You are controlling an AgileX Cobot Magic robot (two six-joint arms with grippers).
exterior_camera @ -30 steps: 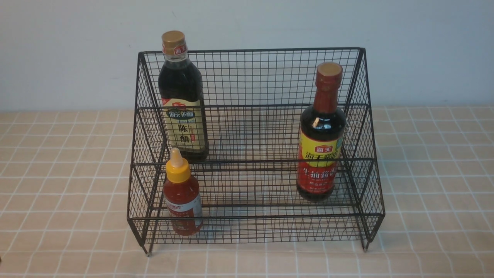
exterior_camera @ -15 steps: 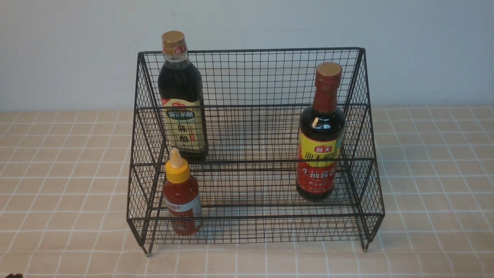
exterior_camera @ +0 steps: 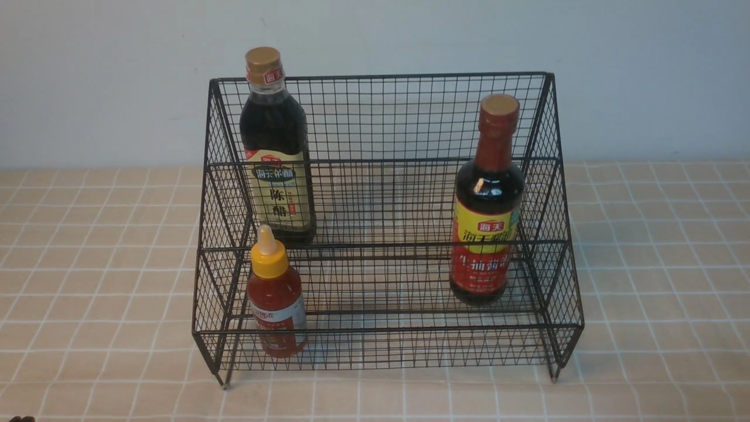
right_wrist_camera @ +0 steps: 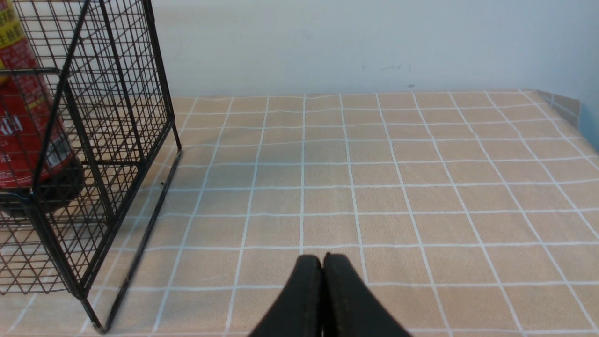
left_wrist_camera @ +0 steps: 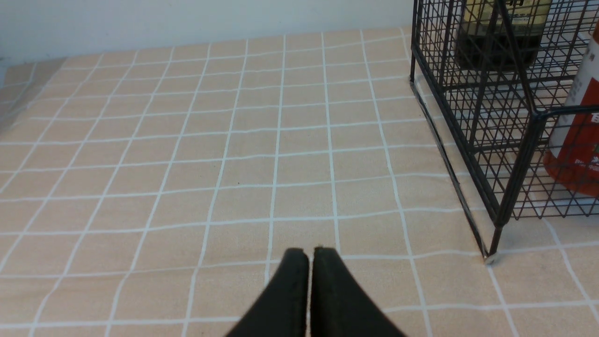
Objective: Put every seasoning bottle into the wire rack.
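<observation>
The black wire rack stands mid-table with all three seasoning bottles upright inside it. The tall vinegar bottle with a gold cap is on the upper tier at the left. Below it, on the front tier, sits the small red sauce bottle with a yellow nozzle. At the right stands the soy bottle with a red neck. My left gripper is shut and empty over bare cloth, left of the rack. My right gripper is shut and empty, right of the rack.
A beige checked tablecloth covers the table, and a pale wall rises right behind the rack. The cloth's far right edge shows in the right wrist view.
A dark tip of the left arm has crept into the front view's bottom left corner. The rack and the bottles have not moved.
</observation>
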